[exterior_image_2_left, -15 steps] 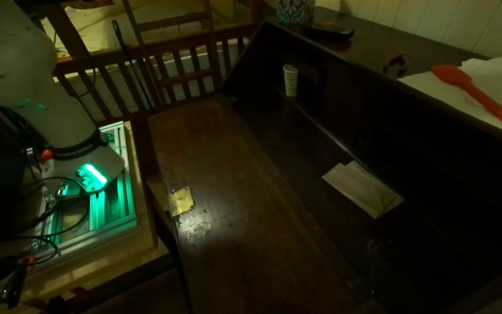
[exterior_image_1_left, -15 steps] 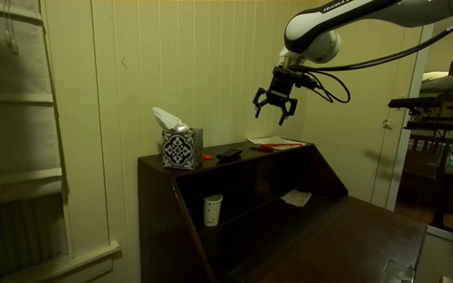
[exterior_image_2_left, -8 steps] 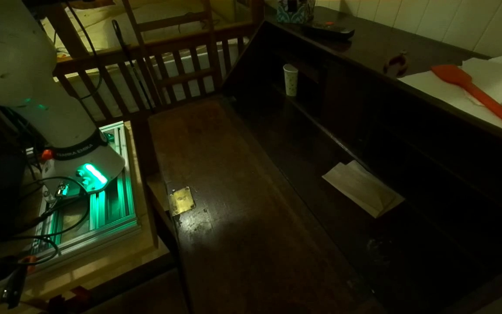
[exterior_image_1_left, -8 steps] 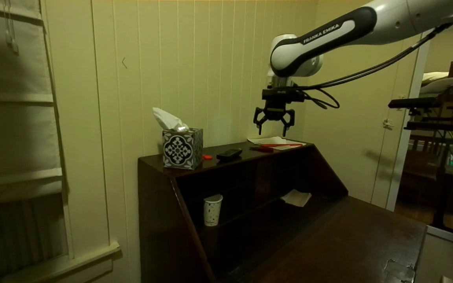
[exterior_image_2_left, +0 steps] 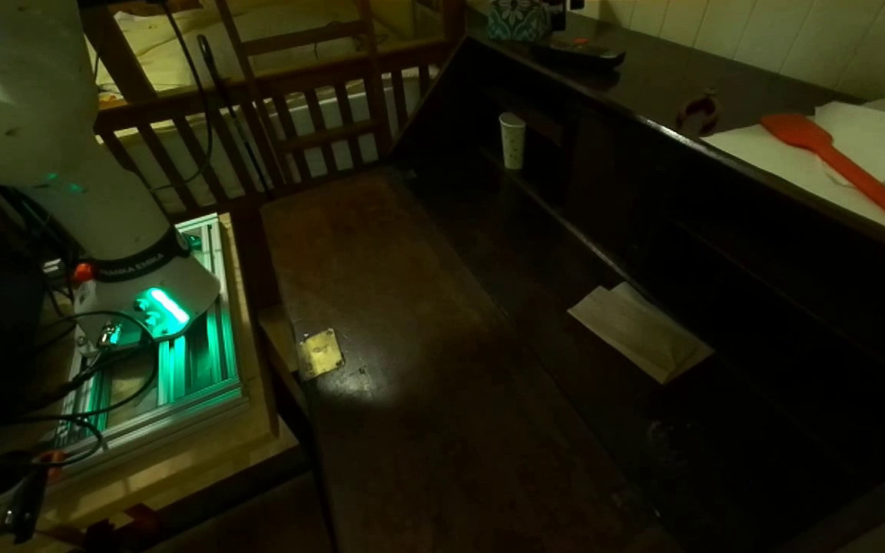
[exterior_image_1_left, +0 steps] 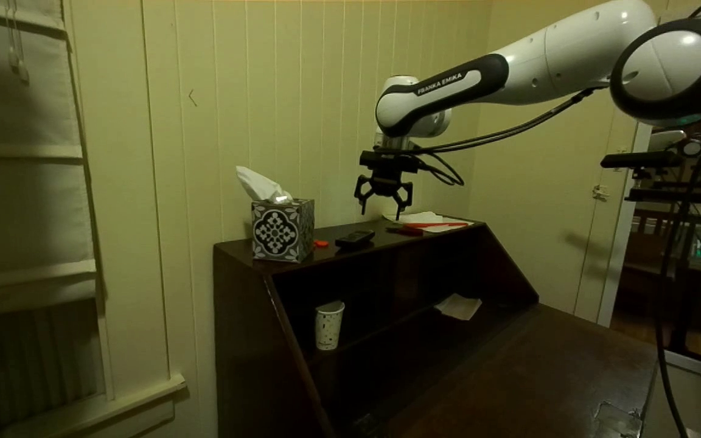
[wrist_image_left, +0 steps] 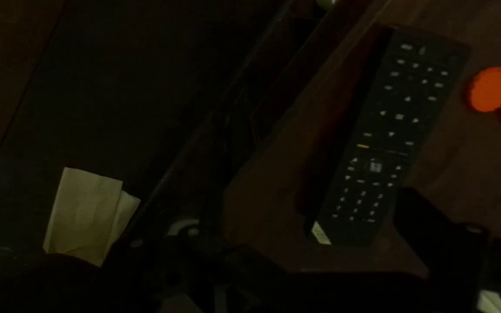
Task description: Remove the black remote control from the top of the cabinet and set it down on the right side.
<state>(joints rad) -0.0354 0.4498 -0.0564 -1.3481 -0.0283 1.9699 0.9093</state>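
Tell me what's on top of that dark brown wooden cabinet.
A grey patterned tissue box, round orange caps, a black oblong remote control, white paper under a red spatula, and an unclear reddish item. Anything beneath the paper is covered.

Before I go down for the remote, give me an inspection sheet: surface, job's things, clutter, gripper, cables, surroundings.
Surface: flat top of the cabinet, dim.
Job's things: black remote control, lying there ungripped.
Clutter: tissue box, orange discs, unclear dark-red item, red spatula on white paper; lower, cup and folded paper.
Gripper: open, above the top, holding nothing.
Cables: black, beneath the arm; snags, nothing seen.
Surroundings: panelled wall behind the cabinet.
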